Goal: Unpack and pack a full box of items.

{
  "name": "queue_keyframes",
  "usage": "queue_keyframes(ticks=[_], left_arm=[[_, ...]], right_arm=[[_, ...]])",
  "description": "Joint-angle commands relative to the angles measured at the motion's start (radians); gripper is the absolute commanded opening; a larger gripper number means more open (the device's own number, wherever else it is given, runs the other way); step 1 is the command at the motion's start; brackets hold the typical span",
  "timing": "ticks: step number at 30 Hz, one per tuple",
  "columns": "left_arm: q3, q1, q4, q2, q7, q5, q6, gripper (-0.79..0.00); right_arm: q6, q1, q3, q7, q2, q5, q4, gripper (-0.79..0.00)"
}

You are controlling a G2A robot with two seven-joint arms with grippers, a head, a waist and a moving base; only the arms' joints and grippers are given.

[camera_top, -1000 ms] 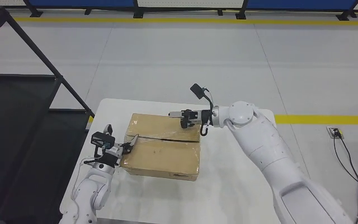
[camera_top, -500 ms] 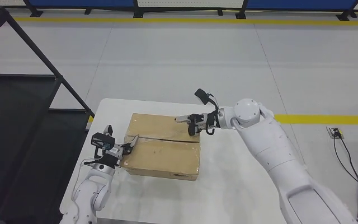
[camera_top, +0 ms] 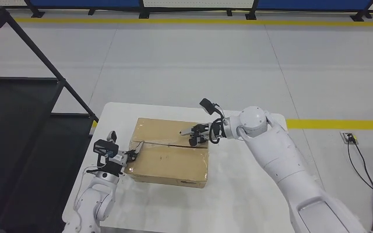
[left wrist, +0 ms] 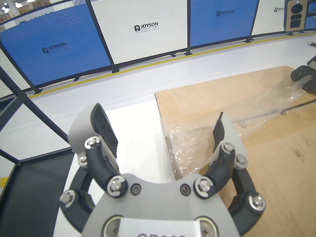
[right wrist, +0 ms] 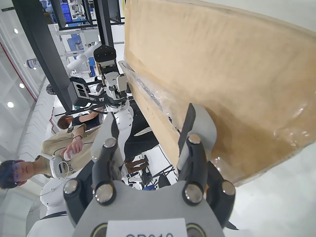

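Currently the closed cardboard box (camera_top: pixel 169 154) sits on the white table (camera_top: pixel 245 192), with clear tape (left wrist: pixel 187 146) sealing its centre seam. My left gripper (left wrist: pixel 160 114) and right gripper (right wrist: pixel 149 117) hang at opposite ends of the seam, the left spread wide, the right partly open and closing, both empty. To do this well, I judge I should pinch loose tape at one end, brace the box, and peel slowly along the seam.

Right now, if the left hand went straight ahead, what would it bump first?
Probably the cardboard box: the open left hand points at its taped end. How close is hard to tell.
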Motion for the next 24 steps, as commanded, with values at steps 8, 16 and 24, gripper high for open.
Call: queue_keyframes(ticks=[8,16,24], left_arm=[[-0.010,0.008,-0.006,0.001,0.006,-0.004,-0.003,0.000],[-0.011,0.008,-0.004,0.001,0.010,-0.003,-0.004,0.000],[-0.011,0.004,0.000,0.001,0.011,-0.005,-0.003,0.000]], right_arm=[[0.030,0.009,-0.022,-0.041,-0.009,-0.028,0.014,-0.486],[0.036,0.013,-0.032,-0.058,-0.012,-0.048,0.011,-0.714],[-0.007,-0.001,-0.025,-0.052,-0.007,-0.054,-0.025,-0.785]])
